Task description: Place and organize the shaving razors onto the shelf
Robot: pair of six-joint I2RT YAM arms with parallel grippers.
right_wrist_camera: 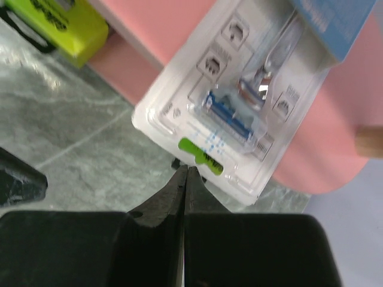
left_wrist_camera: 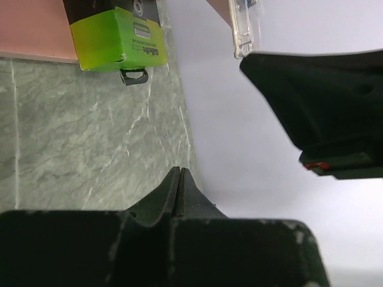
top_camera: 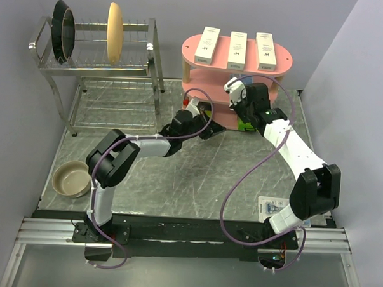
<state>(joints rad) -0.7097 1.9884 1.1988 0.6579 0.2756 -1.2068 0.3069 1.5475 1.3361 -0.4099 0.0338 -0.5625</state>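
The pink shelf (top_camera: 284,58) stands at the back; three slim white boxes (top_camera: 237,50) lie side by side on its top board. A black-and-lime box (top_camera: 246,125) sits on the bottom board and also shows in the left wrist view (left_wrist_camera: 114,36). My right gripper (top_camera: 235,88) is shut and empty, at the near edge of a clear blister pack (right_wrist_camera: 239,101) that lies on the shelf's middle board and sticks out over its front. My left gripper (top_camera: 208,130) is shut and empty (left_wrist_camera: 179,170), low by the shelf's foot. A second blister pack (top_camera: 271,207) lies at the table's near right.
A metal dish rack (top_camera: 97,57) with dark plates and a tan plate stands at the back left. A tan bowl (top_camera: 72,178) sits at the near left. The two grippers are close together in front of the shelf.
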